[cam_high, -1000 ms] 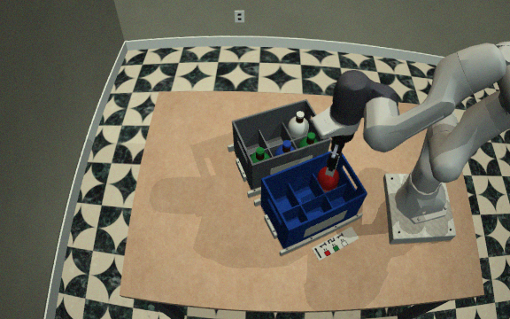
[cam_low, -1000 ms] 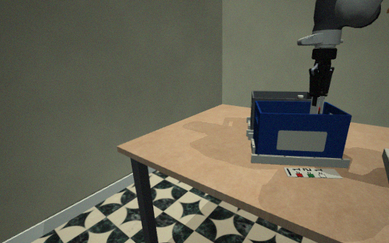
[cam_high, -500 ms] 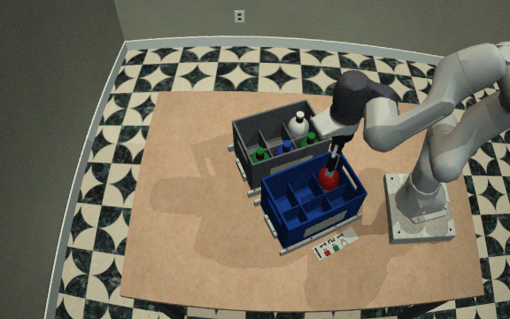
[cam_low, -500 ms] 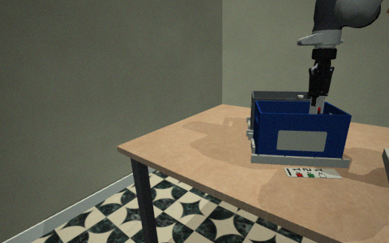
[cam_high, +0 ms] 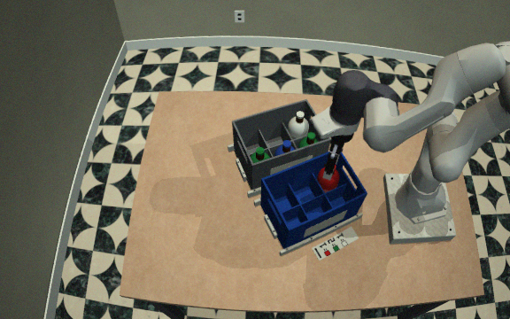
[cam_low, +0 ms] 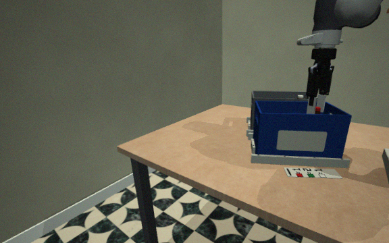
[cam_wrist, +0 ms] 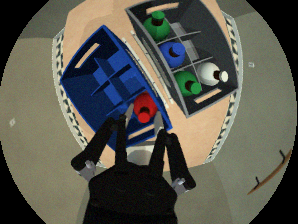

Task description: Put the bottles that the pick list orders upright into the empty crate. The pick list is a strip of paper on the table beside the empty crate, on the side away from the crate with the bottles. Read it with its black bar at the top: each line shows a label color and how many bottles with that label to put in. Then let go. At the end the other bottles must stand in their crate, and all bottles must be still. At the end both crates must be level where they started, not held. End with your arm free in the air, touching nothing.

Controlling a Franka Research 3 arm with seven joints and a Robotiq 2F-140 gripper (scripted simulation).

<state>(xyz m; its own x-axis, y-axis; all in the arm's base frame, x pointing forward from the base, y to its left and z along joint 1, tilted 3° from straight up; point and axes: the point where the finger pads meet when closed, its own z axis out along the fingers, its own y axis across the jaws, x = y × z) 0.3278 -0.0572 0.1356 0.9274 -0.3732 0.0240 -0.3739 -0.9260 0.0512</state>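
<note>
The red-labelled bottle [cam_high: 332, 178] stands upright in a back-right cell of the blue crate [cam_high: 312, 199]. It also shows in the wrist view [cam_wrist: 143, 108]. My gripper [cam_high: 331, 166] is straight above it, with its fingers spread apart on either side of the bottle's neck, so it is open. The grey crate [cam_high: 277, 142] behind holds two green-labelled bottles [cam_high: 259, 155] [cam_high: 310, 139], a blue one [cam_high: 286, 147] and a white one [cam_high: 298, 125]. The pick list [cam_high: 336, 248] lies in front of the blue crate, with red, green and white squares.
The robot's base plate [cam_high: 419, 208] stands to the right of the blue crate. Both crates sit in grey rail frames on the wooden table. The other cells of the blue crate [cam_wrist: 107, 79] are empty.
</note>
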